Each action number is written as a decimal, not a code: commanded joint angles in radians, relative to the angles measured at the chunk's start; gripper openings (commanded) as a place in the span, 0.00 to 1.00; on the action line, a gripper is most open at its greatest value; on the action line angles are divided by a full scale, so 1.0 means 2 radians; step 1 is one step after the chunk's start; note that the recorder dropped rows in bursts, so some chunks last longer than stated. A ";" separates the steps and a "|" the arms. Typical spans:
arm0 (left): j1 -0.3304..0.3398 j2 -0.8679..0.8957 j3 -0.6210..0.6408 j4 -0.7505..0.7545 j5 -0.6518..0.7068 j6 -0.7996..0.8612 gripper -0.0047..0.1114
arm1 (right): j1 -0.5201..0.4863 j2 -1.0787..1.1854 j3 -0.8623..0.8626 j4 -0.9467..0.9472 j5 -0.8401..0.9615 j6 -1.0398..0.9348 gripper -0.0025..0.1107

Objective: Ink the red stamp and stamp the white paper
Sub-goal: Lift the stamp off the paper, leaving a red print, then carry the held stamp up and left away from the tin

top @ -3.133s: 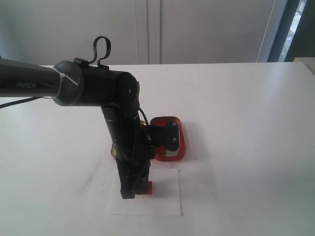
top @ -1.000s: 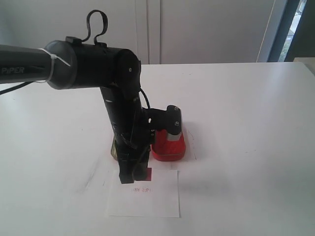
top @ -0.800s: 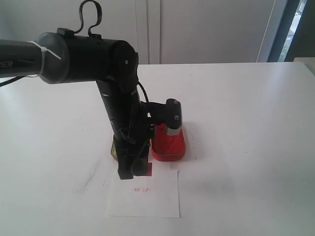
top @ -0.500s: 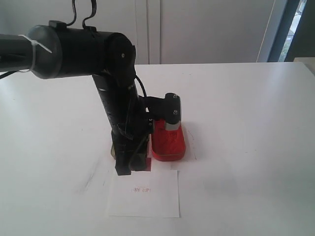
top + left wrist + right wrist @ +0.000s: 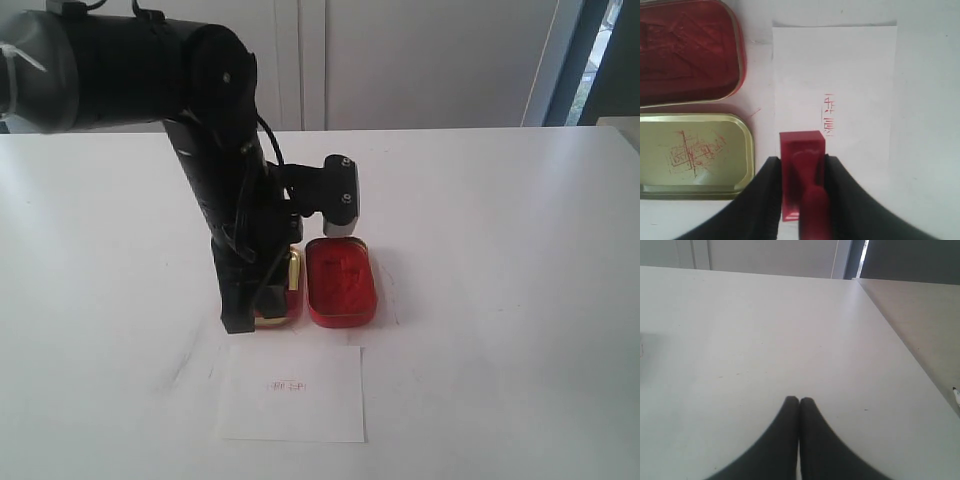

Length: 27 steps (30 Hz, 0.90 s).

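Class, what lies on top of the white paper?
Only a faint red imprint shows on the white paper. The red stamp, gripped in the left claw, covers part of the paper's edge in the wrist view.

I see the stamp (image 5: 802,185), a small red block with a knob, clamped in the left gripper (image 5: 801,161), base down, just beside the tin (image 5: 342,282). The paper (image 5: 292,395) is white and lies flat, camera side of the tin, not touching it. A faint red imprint (image 5: 288,386) sits in its tin-side half.
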 commanded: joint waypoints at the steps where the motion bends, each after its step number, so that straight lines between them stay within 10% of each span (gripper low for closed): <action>1: -0.002 -0.007 -0.002 -0.001 0.014 -0.012 0.04 | -0.002 -0.003 0.003 -0.004 -0.007 0.000 0.02; 27: 0.041 -0.030 -0.002 -0.026 0.027 -0.071 0.04 | -0.002 -0.003 0.003 -0.004 -0.007 0.000 0.02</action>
